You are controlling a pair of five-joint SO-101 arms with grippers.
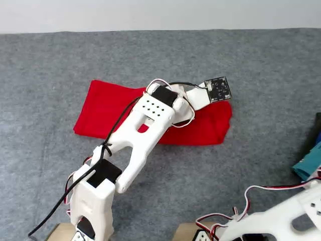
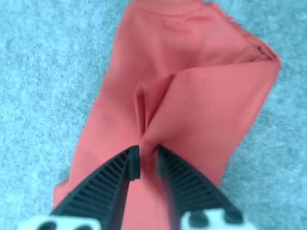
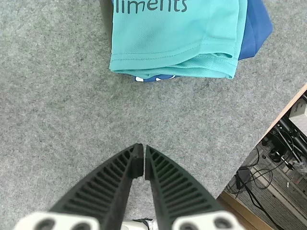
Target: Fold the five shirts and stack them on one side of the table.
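Observation:
A red shirt (image 1: 108, 113) lies partly folded on the grey table in the middle of the high view. My left gripper (image 2: 147, 163) is slightly open over a ridge of this red shirt (image 2: 192, 110), which rises into a fold between the fingertips. The left arm (image 1: 145, 130) stretches over the shirt in the high view, its wrist near the shirt's right end. My right gripper (image 3: 144, 163) is shut with nothing in it, hovering over bare grey felt. Beyond it lies a teal shirt (image 3: 177, 38) folded on top of a blue shirt (image 3: 256, 24).
The shirt stack (image 1: 308, 163) sits at the table's right edge in the high view, beside the right arm (image 1: 281, 216). The table edge (image 3: 259, 158) with cables below it runs near the right gripper. Grey felt (image 1: 50, 65) spreads around the red shirt.

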